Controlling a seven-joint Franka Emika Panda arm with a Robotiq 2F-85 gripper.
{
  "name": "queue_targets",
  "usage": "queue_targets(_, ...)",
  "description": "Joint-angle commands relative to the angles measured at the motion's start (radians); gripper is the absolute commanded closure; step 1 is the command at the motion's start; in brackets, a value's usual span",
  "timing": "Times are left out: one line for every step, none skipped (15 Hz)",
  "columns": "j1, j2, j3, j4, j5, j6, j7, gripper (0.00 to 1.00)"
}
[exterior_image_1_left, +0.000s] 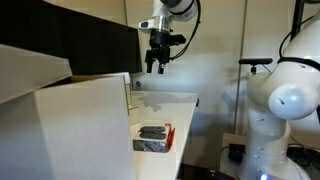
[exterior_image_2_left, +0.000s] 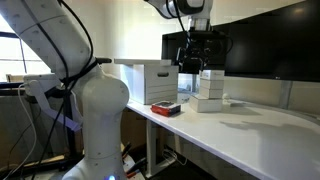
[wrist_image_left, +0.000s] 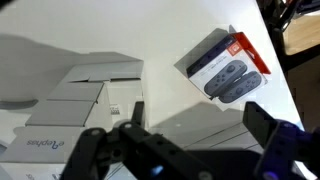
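My gripper (exterior_image_1_left: 157, 64) hangs high above the white desk (exterior_image_1_left: 178, 101), open and empty; it also shows in an exterior view (exterior_image_2_left: 195, 64). In the wrist view its two dark fingers stand wide apart (wrist_image_left: 180, 140) with nothing between them. Below lies a flat game-console box (wrist_image_left: 225, 68), white with a red edge and pictures of controllers. It sits near the desk's front edge in both exterior views (exterior_image_1_left: 153, 137) (exterior_image_2_left: 166, 108). The gripper touches nothing.
Stacked small white boxes (exterior_image_2_left: 209, 90) (wrist_image_left: 80, 100) stand on the desk under the gripper's side. A larger white carton (exterior_image_2_left: 150, 82) (exterior_image_1_left: 80, 130) and a black monitor (exterior_image_2_left: 260, 45) stand nearby. My own white robot arm (exterior_image_2_left: 95, 100) stands beside the desk.
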Motion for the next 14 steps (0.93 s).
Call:
queue_targets(-0.005, -0.099, -0.055, -0.072, 0.022, 0.011, -0.112, 0.00)
queue_targets(-0.006, -0.109, -0.075, -0.074, 0.015, -0.002, -0.145, 0.00)
queue_targets(-0.012, -0.091, -0.079, -0.060, -0.007, -0.014, -0.159, 0.00)
queue_targets(-0.015, -0.078, -0.057, -0.045, 0.006, -0.011, -0.107, 0.00)
queue_targets(-0.017, -0.083, -0.068, -0.047, 0.007, -0.014, -0.124, 0.00)
queue_targets(-0.018, -0.083, -0.073, -0.047, 0.008, -0.014, -0.134, 0.00)
queue_targets(-0.018, -0.082, -0.074, -0.047, 0.008, -0.014, -0.137, 0.00)
queue_targets(-0.018, -0.082, -0.073, -0.047, 0.008, -0.014, -0.137, 0.00)
queue_targets(-0.018, -0.082, -0.072, -0.047, 0.007, -0.014, -0.137, 0.00)
queue_targets(-0.004, -0.085, -0.077, -0.053, 0.040, -0.020, -0.137, 0.00)
queue_targets(0.022, -0.087, -0.091, -0.063, 0.104, -0.009, -0.148, 0.00)
queue_targets(0.043, -0.085, -0.098, -0.076, 0.178, 0.015, -0.150, 0.00)
queue_targets(0.053, -0.082, -0.087, -0.093, 0.245, 0.061, -0.134, 0.00)
queue_targets(0.064, -0.081, -0.080, -0.111, 0.313, 0.105, -0.134, 0.00)
